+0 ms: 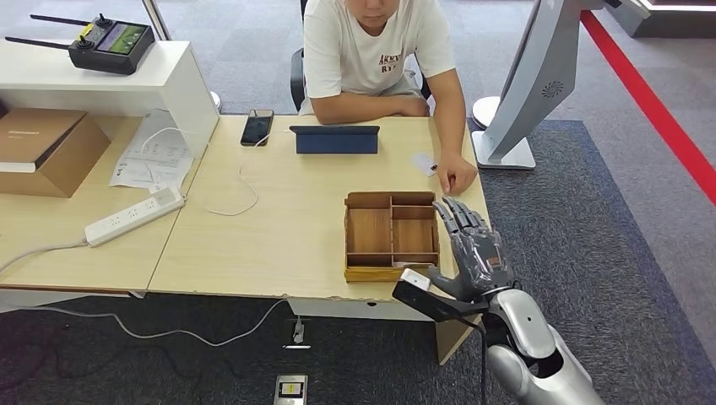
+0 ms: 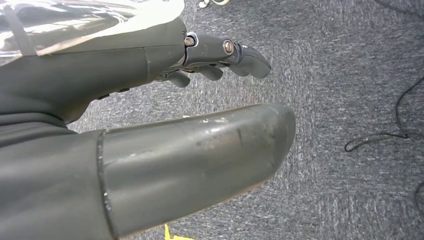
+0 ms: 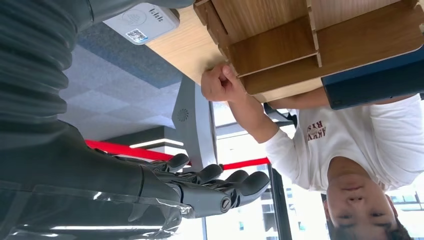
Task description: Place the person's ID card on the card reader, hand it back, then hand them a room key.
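Right hand [image 1: 474, 253] raised at the table's [image 1: 287, 219] right edge, just beside the wooden tray [image 1: 391, 235], palm toward it, fingers [image 1: 456, 215] extended and slightly apart, holding nothing. Card reader [image 1: 414, 279] lies at the table's right edge, close to the thumb. ID card [image 1: 424, 163] rests on the table beside the person's hand [image 1: 456, 177], beyond the tray. Left hand [image 2: 150, 100] hangs over grey carpet, fingers [image 2: 235, 52] loosely extended, empty.
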Available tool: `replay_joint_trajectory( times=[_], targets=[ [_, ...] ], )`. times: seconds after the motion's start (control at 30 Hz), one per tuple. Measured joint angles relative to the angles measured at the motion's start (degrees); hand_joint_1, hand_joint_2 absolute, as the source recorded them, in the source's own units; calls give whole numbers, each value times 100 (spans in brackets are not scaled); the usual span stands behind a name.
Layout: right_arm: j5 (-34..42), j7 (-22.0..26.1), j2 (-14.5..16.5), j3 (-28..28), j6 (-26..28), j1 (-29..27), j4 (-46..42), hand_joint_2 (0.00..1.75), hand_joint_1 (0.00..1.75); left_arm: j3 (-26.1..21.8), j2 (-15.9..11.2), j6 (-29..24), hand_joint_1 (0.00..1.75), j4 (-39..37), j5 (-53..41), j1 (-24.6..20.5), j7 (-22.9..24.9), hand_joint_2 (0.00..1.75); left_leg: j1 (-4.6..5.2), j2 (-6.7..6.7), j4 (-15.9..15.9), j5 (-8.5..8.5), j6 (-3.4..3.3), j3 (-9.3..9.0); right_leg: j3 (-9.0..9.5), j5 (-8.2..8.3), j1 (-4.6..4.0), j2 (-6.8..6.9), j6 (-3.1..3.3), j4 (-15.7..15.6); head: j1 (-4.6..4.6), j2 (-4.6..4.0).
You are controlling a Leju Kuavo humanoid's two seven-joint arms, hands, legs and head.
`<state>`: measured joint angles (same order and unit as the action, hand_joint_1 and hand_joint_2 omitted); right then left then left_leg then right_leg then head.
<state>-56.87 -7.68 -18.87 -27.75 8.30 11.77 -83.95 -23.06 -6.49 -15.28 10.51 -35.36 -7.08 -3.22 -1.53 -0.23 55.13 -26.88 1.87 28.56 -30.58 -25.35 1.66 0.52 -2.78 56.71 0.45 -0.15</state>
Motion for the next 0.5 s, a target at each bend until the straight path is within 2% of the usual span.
replay_joint_trajectory(
  times=[0.5],
  targets=[
    [-180,200,354,-212,433,452,969,175,0,2,15,0,0,0,-107,-8,-82,0,0,0,0,2,-1,1,0,1,0,0,0,0,0,0]
  ],
)
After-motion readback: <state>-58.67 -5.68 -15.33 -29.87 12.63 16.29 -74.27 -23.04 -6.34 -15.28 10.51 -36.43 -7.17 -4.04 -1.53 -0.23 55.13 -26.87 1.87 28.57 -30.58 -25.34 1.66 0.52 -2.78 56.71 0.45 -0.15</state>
